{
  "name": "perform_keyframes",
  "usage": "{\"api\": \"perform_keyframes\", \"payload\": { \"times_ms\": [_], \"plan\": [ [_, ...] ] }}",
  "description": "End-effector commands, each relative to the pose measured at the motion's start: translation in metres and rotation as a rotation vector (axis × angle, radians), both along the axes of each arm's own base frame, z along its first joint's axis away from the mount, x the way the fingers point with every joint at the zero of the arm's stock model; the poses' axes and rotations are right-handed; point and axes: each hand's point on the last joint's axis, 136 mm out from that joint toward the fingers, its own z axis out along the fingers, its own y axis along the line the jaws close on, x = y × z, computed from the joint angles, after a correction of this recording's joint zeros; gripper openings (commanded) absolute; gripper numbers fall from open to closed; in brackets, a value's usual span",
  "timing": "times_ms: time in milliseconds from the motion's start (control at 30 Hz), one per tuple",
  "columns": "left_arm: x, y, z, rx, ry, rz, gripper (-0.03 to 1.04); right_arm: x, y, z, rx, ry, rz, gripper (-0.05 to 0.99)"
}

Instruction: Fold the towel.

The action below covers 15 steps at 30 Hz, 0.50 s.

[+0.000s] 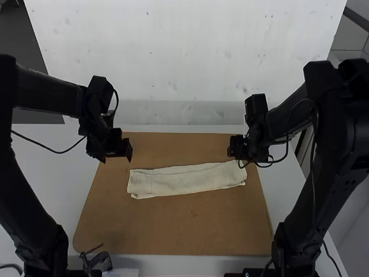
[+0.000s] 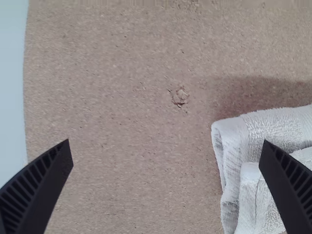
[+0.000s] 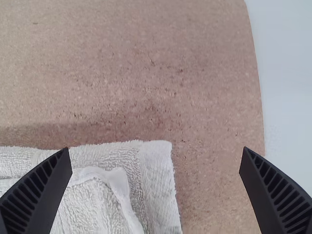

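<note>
Left gripper, right gripper wide, empty; towel in strip, lengthwise fold seemingly done; next, pinch one end.

Twl on brn bd, wht tbl

Your towel runs out of both wrist views, partly masked in each by a ribbed finger. From the high camera, fingertip detail on your left gripper and right gripper is lost in black; both arms are cropped by the frame.
</note>
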Motion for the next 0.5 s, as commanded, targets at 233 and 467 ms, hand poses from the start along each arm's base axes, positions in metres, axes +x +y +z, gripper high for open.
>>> {"api": "perform_keyframes", "payload": {
  "times_ms": [233,467],
  "plan": [
    [0.016,0.018,0.026,-0.019,-0.083,0.032,0.98,-0.007,0.014,-0.039,0.047,0.169,-0.019,0.78],
    [0.013,0.025,0.02,-0.025,-0.062,0.047,0.98,-0.009,0.017,-0.051,0.005,0.215,-0.032,0.17]
  ]
}}
